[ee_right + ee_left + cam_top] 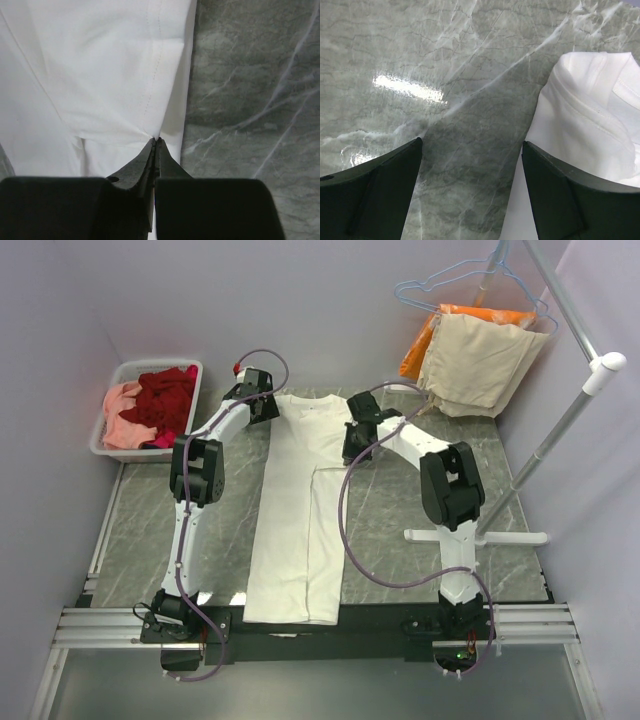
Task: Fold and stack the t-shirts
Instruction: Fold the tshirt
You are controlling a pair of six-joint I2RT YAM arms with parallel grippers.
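The right gripper (156, 141) is pinched together on the white t-shirt (300, 510), its tips meeting on a stitched sleeve hem right at the cloth's edge. White fabric spreads ahead of it and to its left, while bare marbled bench (400, 510) lies to its right.

The left gripper (471, 143) has its jaws wide apart and holds nothing. Under and ahead of it is bare bench, and the shirt's collar and shoulder sit just beside its right finger. Whether that finger touches the cloth cannot be told.

From above, the shirt lies flat between the two grippers as a long narrow strip. Its neckline is at the far end and its hem is at the near edge of the bench, with one side folded in over the body.

Well off to the left gripper's left stands a white basket (100, 435) holding a dark red tee (168, 400) and a salmon tee (122, 425), both crumpled. Beyond the right gripper, to its right, a beige cloth (480, 365) and an orange cloth (420, 345) hang with a wire hanger (450, 285) on a rack (560, 430).
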